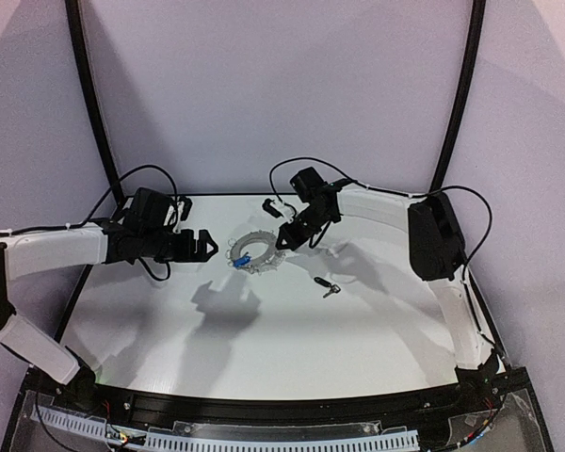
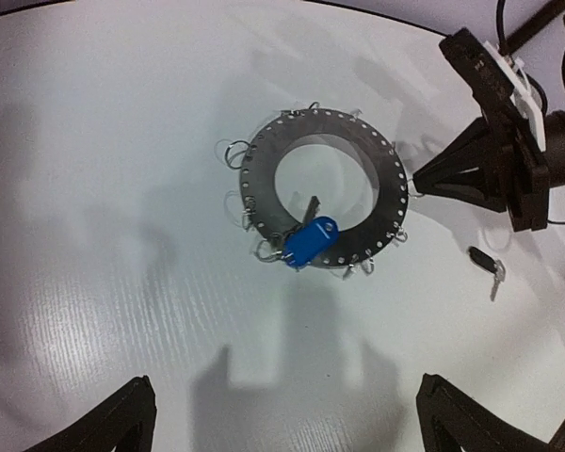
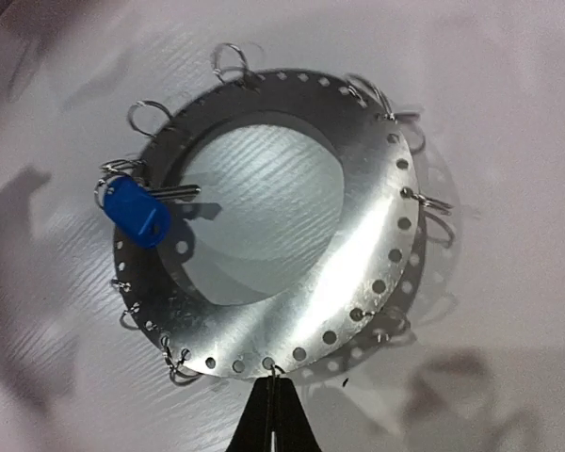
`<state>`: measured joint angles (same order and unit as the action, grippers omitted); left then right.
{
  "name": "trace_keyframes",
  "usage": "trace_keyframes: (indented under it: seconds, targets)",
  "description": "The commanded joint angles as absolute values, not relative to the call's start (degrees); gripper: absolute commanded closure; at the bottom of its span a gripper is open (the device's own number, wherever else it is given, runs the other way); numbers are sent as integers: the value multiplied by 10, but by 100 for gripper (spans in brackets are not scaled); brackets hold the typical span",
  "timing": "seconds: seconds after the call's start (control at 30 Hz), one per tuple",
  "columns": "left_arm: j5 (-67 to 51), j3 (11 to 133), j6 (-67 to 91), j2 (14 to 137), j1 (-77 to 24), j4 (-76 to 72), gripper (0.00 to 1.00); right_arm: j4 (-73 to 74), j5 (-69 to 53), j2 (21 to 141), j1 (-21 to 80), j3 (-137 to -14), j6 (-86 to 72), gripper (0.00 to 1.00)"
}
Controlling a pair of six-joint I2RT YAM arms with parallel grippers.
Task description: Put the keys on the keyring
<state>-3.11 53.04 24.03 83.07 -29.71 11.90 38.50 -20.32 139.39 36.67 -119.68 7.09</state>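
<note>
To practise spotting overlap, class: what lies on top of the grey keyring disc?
The blue-headed key lies on the keyring rim, blade reaching over the central hole. Its head covers the rim beneath, so whether it hangs from a wire loop cannot be seen.

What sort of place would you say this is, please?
Probably a robotics lab cell: white table, plain pale backdrop, black poles, with a left arm and right arm mounted at its edge.

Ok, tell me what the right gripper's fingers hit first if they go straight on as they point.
The keyring: the right gripper, fingers shut, points straight at its near rim, tip almost there. Contact is unclear.
</note>
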Motion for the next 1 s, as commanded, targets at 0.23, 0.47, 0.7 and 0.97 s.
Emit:
trace_keyframes:
  seconds: [0.23,0.47,0.7,0.97]
  targets:
    - [-327,575,100,777,-293,88,1,264,-330,1147,420,-1045,168,100]
    - [-416,604,117,767,-295,56,12,246,-376,1046,467,-965,198,100]
    - [-410,610,121,750,-336,54,17,276,-305,1030,500,-967,162,100]
    - [-389,593,88,728,-368,77,42,230,-286,987,508,-925,87,100]
